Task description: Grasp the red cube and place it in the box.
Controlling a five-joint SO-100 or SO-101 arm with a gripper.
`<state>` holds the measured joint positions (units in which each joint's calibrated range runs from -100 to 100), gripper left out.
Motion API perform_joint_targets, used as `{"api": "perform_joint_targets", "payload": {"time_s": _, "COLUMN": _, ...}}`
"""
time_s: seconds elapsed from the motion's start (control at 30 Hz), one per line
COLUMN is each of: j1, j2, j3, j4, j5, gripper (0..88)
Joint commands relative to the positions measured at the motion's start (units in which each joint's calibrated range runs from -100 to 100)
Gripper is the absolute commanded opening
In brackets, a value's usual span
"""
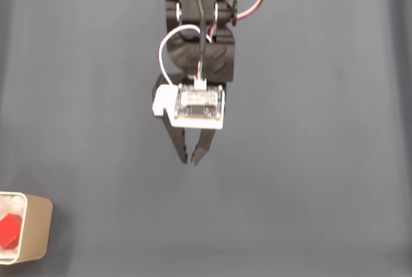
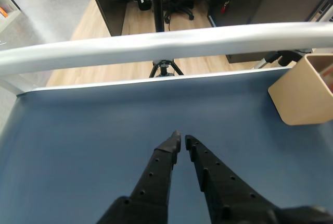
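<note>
In the fixed view the gripper (image 1: 188, 160) hangs over the middle of the blue mat (image 1: 309, 161). Its jaws are almost closed, with only a thin gap, and they hold nothing. The cube (image 1: 9, 229) lies inside the box (image 1: 37, 229) at the lower left edge, well apart from the gripper. In the wrist view the box (image 2: 302, 96) stands at the right.
</note>
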<state>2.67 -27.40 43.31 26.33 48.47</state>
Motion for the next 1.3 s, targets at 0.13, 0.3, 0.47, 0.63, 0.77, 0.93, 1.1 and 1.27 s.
{"api": "perform_joint_targets", "payload": {"time_s": 0.13, "j1": -1.46, "j2": -14.89, "j3": 15.54, "j4": -1.66, "j5": 0.39, "gripper": 0.0}}
{"api": "perform_joint_targets", "payload": {"time_s": 0.3, "j1": -1.32, "j2": -23.47, "j3": 25.67, "j4": -1.25, "j5": 0.34, "gripper": 0.0}}
{"api": "perform_joint_targets", "payload": {"time_s": 0.47, "j1": -1.82, "j2": -32.13, "j3": 34.52, "j4": -1.0, "j5": 0.49, "gripper": 0.0}}
{"api": "perform_joint_targets", "payload": {"time_s": 0.63, "j1": -2.74, "j2": -42.7, "j3": 43.37, "j4": 0.22, "j5": 0.54, "gripper": 0.0}}
{"api": "perform_joint_targets", "payload": {"time_s": 0.77, "j1": -3.52, "j2": -52.15, "j3": 48.75, "j4": 3.01, "j5": -0.29, "gripper": 0.1}}
{"api": "perform_joint_targets", "payload": {"time_s": 0.93, "j1": -3.81, "j2": -62.9, "j3": 54.23, "j4": 8.5, "j5": -0.29, "gripper": 0.0}}
{"api": "perform_joint_targets", "payload": {"time_s": 1.1, "j1": -3.81, "j2": -69.22, "j3": 56.14, "j4": 16.54, "j5": 0.0, "gripper": 0.0}}
{"api": "perform_joint_targets", "payload": {"time_s": 1.27, "j1": -4.23, "j2": -72.43, "j3": 56.33, "j4": 23.01, "j5": -0.29, "gripper": 0.0}}
